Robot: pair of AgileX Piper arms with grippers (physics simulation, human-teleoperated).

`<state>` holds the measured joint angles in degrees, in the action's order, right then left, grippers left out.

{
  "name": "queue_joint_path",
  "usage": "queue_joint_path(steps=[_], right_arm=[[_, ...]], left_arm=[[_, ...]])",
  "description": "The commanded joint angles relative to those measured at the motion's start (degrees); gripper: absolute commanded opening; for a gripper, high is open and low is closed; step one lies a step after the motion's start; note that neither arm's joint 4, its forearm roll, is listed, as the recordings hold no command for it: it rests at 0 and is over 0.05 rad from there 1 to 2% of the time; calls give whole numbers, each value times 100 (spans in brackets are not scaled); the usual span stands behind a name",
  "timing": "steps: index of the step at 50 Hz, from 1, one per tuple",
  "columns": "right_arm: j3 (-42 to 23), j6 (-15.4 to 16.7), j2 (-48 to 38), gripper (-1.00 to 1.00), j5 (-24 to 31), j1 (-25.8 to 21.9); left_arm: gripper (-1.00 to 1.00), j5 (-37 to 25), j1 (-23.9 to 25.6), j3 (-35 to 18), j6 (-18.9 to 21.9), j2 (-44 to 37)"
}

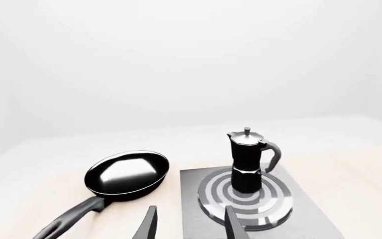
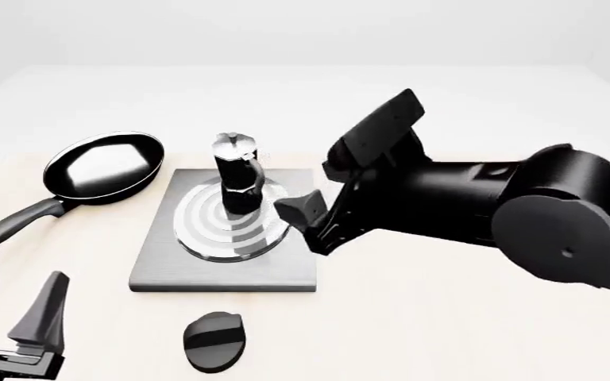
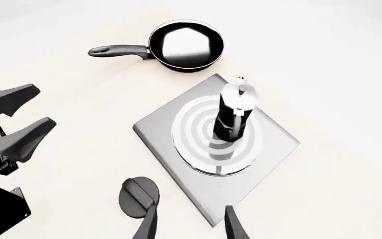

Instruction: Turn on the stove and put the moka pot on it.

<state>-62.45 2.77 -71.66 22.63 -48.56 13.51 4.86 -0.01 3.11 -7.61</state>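
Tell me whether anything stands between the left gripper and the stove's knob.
Nothing visible does. In the front view the left gripper sits open at the near left of the table, and the black oval knob lies to its right, just in front of the stove, with bare table between them. The frying pan lies farther back.

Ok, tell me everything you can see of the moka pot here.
The moka pot has a faceted black body, a shiny silver top, a small knob on its lid, a spout and a curved side handle. It stands upright near the middle of the burner rings on the stove, narrower than the rings. Nothing else touches it: both claws are open and clear of it.
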Motion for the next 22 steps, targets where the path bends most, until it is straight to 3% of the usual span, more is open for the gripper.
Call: queue_joint_path(steps=[1,10,12,22], right_arm=[[447,191,1187,100,155,44],[1160,274,2488,100,287,217],[1371,117,2797,100,263,316],[2214,-5,4378,100,418,782]], left_arm=[[100,25,78,0,126,-45],[100,19,83,0,138,-56],[100,-76,115,0,156,57],[100,-239,160,0,218,258]])
